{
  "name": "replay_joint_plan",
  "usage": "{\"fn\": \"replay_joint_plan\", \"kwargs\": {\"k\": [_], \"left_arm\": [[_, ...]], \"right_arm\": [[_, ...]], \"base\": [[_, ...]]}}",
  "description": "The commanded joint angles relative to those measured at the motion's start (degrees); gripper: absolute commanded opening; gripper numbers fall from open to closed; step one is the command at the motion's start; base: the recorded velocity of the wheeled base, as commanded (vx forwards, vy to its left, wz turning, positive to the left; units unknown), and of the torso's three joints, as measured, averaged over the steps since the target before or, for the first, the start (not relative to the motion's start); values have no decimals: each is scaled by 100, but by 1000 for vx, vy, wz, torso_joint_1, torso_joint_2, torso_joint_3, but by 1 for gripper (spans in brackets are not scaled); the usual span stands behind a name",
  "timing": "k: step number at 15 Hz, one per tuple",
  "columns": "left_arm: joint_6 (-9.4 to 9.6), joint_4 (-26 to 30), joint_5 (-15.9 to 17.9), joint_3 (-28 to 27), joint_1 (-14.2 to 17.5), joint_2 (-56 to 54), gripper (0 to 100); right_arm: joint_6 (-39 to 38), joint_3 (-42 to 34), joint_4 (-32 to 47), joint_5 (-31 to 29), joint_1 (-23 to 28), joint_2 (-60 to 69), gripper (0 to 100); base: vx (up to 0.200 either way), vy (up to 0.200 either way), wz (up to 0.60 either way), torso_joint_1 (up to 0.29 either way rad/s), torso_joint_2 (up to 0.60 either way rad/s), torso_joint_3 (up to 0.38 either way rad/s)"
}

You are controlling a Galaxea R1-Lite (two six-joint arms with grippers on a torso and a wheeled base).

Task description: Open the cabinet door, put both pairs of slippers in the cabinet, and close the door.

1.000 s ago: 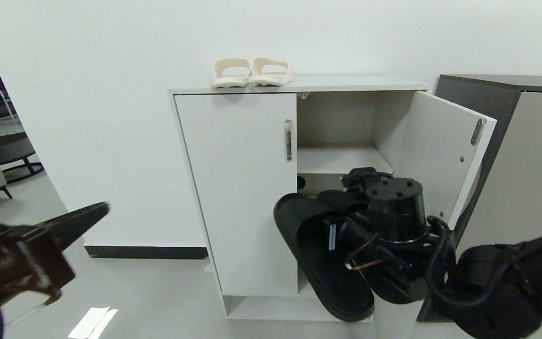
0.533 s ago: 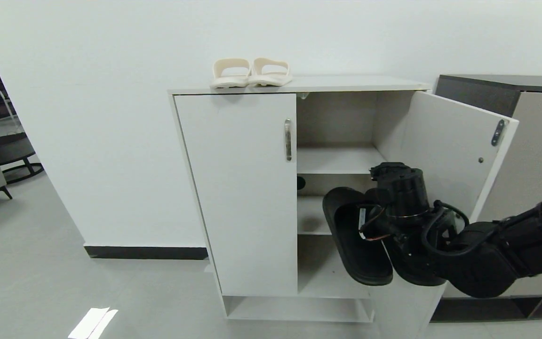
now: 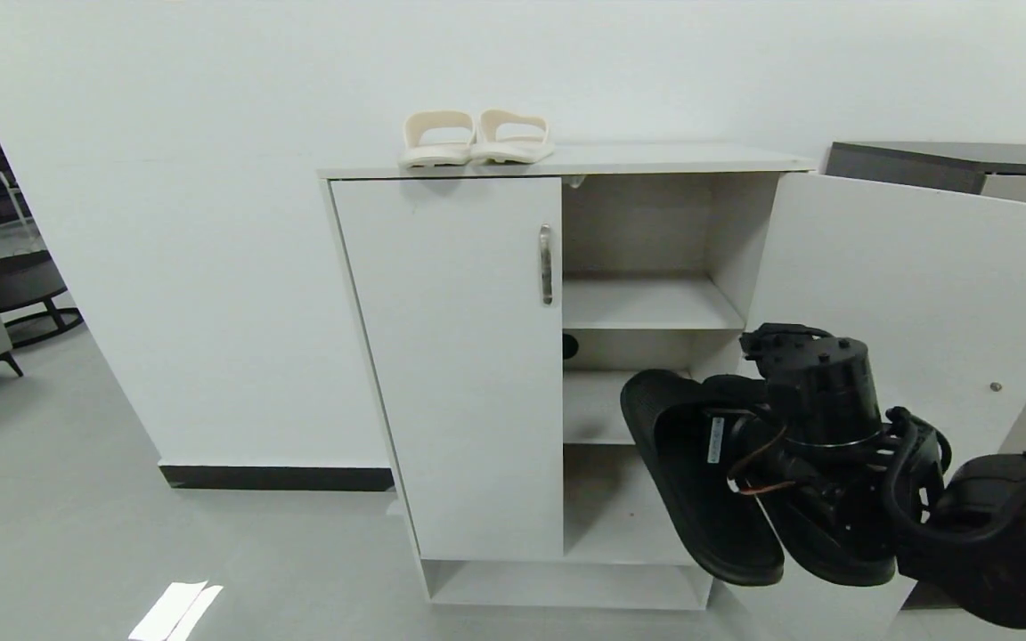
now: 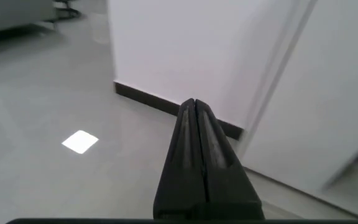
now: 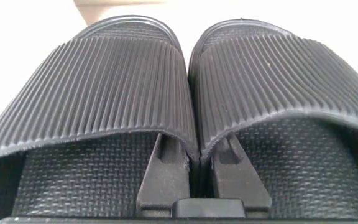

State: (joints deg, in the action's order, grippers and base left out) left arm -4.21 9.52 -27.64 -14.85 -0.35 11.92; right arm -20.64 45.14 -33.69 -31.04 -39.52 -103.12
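Our right claw [image 5: 194, 155] clamps both black slippers [image 3: 700, 499]; we fear dangling soles snagging the shelf [image 3: 598, 405]; left claw [image 4: 195, 118] together.

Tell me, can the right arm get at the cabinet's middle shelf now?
Probably yes: the right door is swung wide, the middle shelf looks bare, and the right gripper, shut on the black slippers, hangs before the opening.

No text, number or sign can be read anywhere. One small white label [image 3: 716, 438] shows against the black slippers [image 3: 700, 507] in the head view, and its print is too small to make out.
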Motion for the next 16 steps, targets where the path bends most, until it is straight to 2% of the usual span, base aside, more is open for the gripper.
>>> {"fn": "replay_joint_plan", "kwargs": {"k": [1,2,3,4,5,6,7,8,9,10,11,12,14,16], "left_arm": [[139,-73,-163,536,519,-691,0],[131,-372,-93,878,510,-691,0],[166,-943,496,1344,510,-700,0],[192,-1233,1164,1485,510,-700,0],[139,-1181,2140,1485,510,-700,0],[157,-1154,2658,1485,510,-691,0],[192,-1145,2913,1485,510,-691,0],[245,-1119,3106,1485,510,-682,0],[298,-987,3018,1485,519,-682,0],[605,-917,2570,1485,519,-691,0],[632,-917,2623,1485,519,-691,0],[482,-926,2860,1485,519,-682,0],[403,-935,2808,1485,519,-691,0],[403,-935,2808,1485,519,-691,0]], "right_arm": [[-46,-111,-14,54,-161,55,0],[-46,-164,-23,133,-223,55,0],[-46,-234,-76,203,-284,64,0],[-46,-260,-146,221,-319,46,0],[-46,-383,-357,370,-407,-6,0],[-28,-471,-577,485,-425,-77,0],[-28,-498,-691,511,-442,-156,0],[-19,-594,-1034,520,-442,-384,0],[-10,-656,-1315,520,-451,-560,0],[7,-665,-1588,511,-451,-780,0],[7,-709,-1772,511,-460,-938,0],[16,-717,-1922,511,-460,-1035,0],[16,-744,-1974,520,-486,-1061,0],[-19,-744,-2001,590,-548,-1307,0]], "base": [[0,0,0,0,0,0],[0,0,0,0,0,0],[0,0,0,0,0,0],[0,0,0,0,0,0],[0,0,0,0,0,0],[0,0,0,0,0,0],[0,0,0,0,0,0],[0,0,0,0,0,0],[0,0,0,0,0,0],[0,0,0,0,0,0],[0,0,0,0,0,0],[0,0,0,0,0,0],[0,0,0,0,0,0],[0,0,0,0,0,0]]}}
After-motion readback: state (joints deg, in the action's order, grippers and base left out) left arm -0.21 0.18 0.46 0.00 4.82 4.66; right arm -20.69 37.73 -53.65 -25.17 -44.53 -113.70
